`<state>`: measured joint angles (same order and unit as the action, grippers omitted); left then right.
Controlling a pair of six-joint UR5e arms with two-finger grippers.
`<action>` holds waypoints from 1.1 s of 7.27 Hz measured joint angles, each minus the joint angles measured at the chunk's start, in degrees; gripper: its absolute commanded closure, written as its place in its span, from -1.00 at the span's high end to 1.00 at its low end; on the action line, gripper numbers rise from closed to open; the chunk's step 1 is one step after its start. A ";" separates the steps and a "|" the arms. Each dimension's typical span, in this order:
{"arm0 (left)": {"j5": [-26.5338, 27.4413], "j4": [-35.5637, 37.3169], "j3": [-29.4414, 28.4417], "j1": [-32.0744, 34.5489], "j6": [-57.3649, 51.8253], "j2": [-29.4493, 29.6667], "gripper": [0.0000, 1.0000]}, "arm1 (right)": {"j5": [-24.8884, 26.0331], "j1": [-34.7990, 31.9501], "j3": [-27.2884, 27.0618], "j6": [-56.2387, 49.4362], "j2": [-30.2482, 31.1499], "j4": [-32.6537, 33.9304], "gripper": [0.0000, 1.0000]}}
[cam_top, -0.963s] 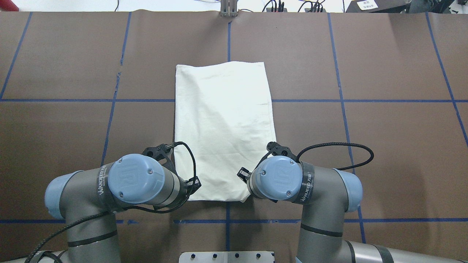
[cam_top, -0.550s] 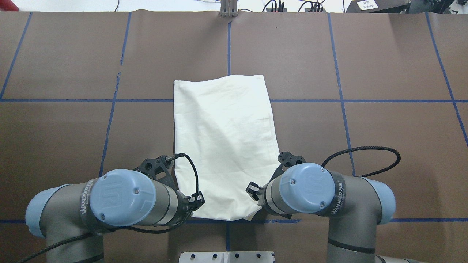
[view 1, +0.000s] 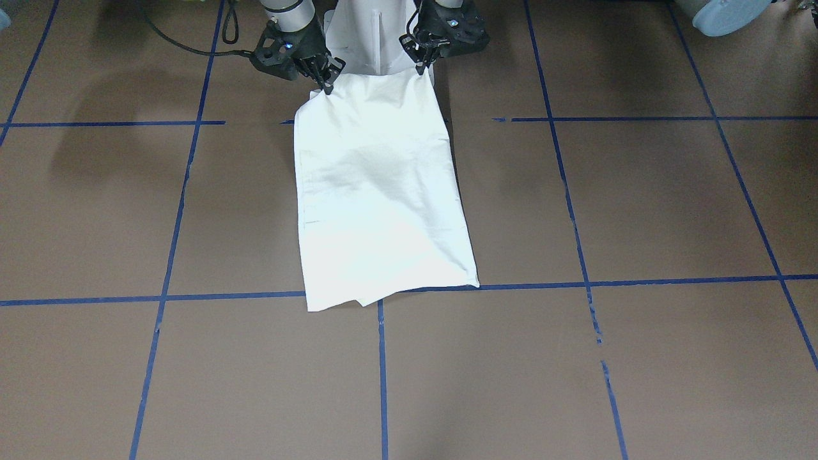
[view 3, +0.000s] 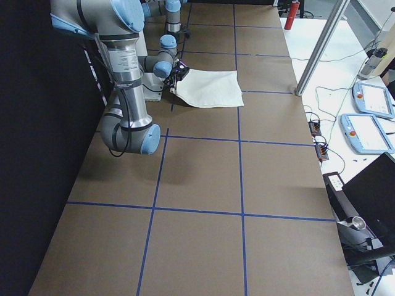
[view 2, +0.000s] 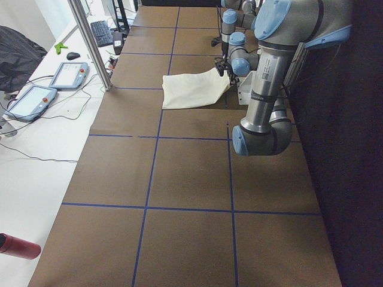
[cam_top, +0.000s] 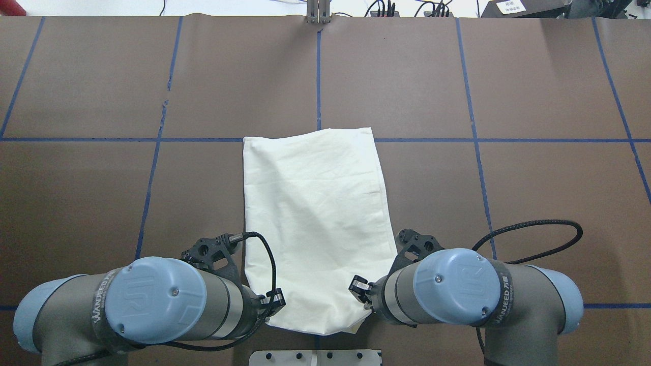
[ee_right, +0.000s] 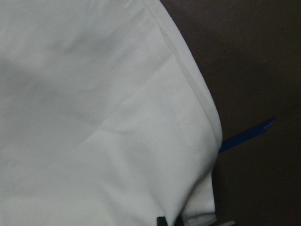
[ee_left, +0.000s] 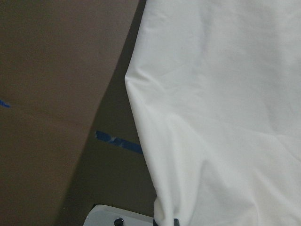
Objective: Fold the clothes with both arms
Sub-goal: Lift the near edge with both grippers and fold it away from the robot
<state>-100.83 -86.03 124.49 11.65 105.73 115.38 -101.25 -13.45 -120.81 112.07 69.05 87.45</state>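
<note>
A white folded garment [cam_top: 315, 218] lies lengthwise on the brown table, and also shows in the front-facing view [view 1: 377, 191]. My left gripper [view 1: 420, 69] is shut on one corner of its edge nearest the robot base. My right gripper [view 1: 328, 89] is shut on the other corner of that edge. Both corners are held a little above the table while the far part lies flat. In the overhead view the wrists hide the fingers. The left wrist view [ee_left: 225, 117] and the right wrist view [ee_right: 94, 117] are partly filled with the garment.
The white pedestal base plate [cam_top: 315, 357] sits just behind the held edge. Blue tape lines grid the table. A metal post [cam_top: 318, 12] stands at the far edge. Teach pendants [view 2: 69, 75] and a red bottle [view 2: 18, 246] lie on the side bench.
Both arms have drawn back toward the robot base and dragged the garment with them. Its far edge has slid nearer, down to the blue cross line.
</note>
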 measured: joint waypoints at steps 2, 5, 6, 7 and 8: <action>-0.25 -0.67 -0.31 5.38 -3.28 0.76 -1.00 | -0.71 -6.05 1.97 -3.64 -2.79 -0.05 -1.00; -0.65 -7.94 -7.26 15.86 -7.62 3.59 -1.00 | -5.28 -16.05 16.23 -9.85 -12.79 -0.14 -1.00; -1.00 -12.66 -13.09 18.67 -8.68 4.40 -1.00 | -6.26 -18.49 22.25 -12.03 -15.91 -0.33 -1.00; -1.19 -17.27 -19.26 20.70 -9.83 5.30 -1.00 | -6.92 -20.20 28.17 -13.48 -18.45 -2.11 -1.00; -1.23 -20.74 -24.02 22.04 -10.85 5.99 -1.00 | -7.22 -21.28 34.22 -14.09 -20.60 -6.06 -1.00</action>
<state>-102.07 -106.77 100.47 33.69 94.88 121.37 -108.47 -34.74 -86.59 97.99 48.45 81.39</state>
